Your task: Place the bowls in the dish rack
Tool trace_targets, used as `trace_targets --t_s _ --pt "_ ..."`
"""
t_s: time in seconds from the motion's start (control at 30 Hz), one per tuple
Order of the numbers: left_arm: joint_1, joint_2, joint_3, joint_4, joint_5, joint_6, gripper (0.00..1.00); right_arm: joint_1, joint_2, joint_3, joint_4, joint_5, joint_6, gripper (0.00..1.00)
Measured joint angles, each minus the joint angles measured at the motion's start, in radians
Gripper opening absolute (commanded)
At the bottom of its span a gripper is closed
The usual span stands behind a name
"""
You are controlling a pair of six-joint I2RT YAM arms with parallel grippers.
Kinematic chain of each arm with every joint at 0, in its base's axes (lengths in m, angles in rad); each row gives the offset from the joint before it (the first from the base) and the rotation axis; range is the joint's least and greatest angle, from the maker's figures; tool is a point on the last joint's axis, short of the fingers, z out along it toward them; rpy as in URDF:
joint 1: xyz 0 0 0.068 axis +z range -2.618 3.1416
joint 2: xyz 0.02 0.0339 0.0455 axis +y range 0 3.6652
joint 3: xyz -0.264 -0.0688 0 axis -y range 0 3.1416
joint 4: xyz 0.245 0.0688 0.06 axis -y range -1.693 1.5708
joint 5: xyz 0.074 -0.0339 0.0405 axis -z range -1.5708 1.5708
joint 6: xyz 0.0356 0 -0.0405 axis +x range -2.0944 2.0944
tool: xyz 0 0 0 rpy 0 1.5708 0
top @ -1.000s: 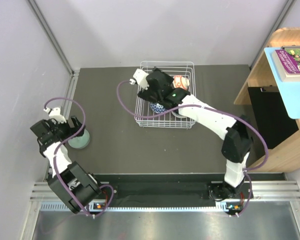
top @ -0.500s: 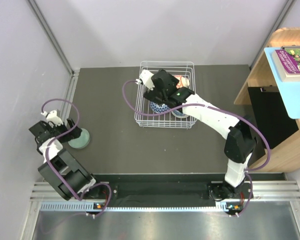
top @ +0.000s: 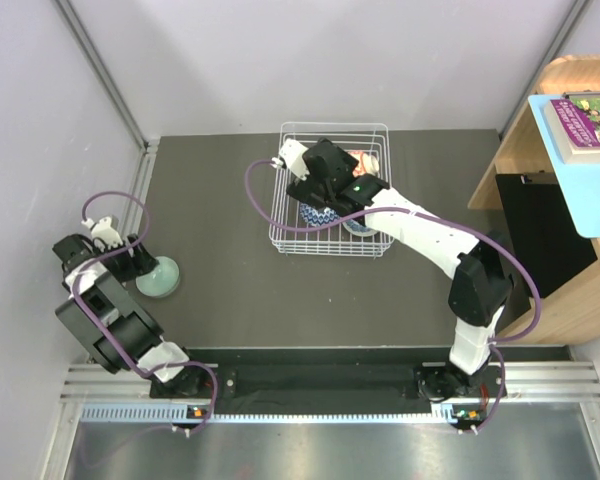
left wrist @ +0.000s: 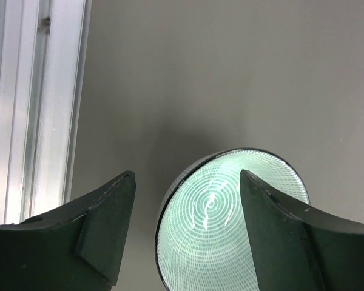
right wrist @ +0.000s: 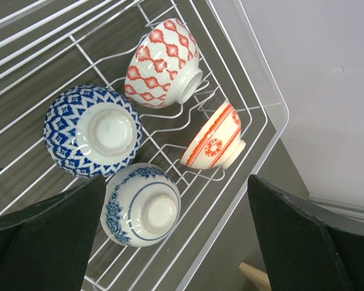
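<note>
- The left gripper is spread open and grips nothing. Its two dark fingers stand either side of the pale green bowl's left rim.
- The left finger is apart from the bowl, with bare table showing between them. The right finger is over the bowl's inside, and I cannot tell whether it touches.
- The pale green bowl sits on the dark grey table at its left side, well apart from the dish rack. Its face shows fine concentric rings.
- An aluminium rail runs along the table's left edge, just beyond that gripper.
- The right gripper is wide open and empty. It hangs above the rack's inside with nothing between its fingers.
- Four bowls lie in the rack below it, grouped together among the wire prongs near one corner.
- The blue diamond-patterned bowl is upside down, foot ring up.
- The blue floral bowl is just beside it, also upside down.
- The orange-red diamond-patterned bowl is tilted on its side against the prongs.
- The orange-red banded bowl is tipped on its side too, nearest the rack's rim.
- In the overhead view the rack stands at the far middle of the table, with the right arm reaching over it.
- A purple cable loops from each wrist, and a wooden shelf stands at the far right.
</note>
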Motion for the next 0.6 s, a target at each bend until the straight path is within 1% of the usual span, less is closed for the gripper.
trace_targets --t_s 0.07,0.2,0.23,0.3,0.4,0.43,0.47,0.6 --pt "0.000 0.002 0.002 -0.011 -0.012 0.008 0.69 0.000 0.000 0.000 0.000 0.000 0.000 1.00" --pt "0.000 0.003 0.008 -0.045 -0.032 0.029 0.52 0.000 0.000 0.000 0.000 -0.002 0.005 1.00" --pt "0.000 0.005 0.011 -0.050 -0.034 0.034 0.41 0.000 0.000 0.000 0.000 -0.002 0.006 1.00" --pt "0.000 0.017 0.019 -0.056 -0.038 0.042 0.33 0.000 0.000 0.000 0.000 -0.003 0.007 1.00" --pt "0.000 0.038 0.026 -0.058 -0.045 0.057 0.17 0.000 0.000 0.000 0.000 -0.002 0.007 1.00" --pt "0.000 0.042 0.027 -0.060 -0.048 0.061 0.10 -0.002 0.002 0.000 0.000 -0.002 0.007 1.00" --pt "0.001 0.042 0.027 -0.065 -0.050 0.065 0.00 -0.003 0.004 0.000 0.000 0.000 0.007 1.00" --pt "0.001 0.043 0.029 -0.074 -0.038 0.066 0.00 -0.014 0.026 0.000 0.000 0.006 0.008 1.00"
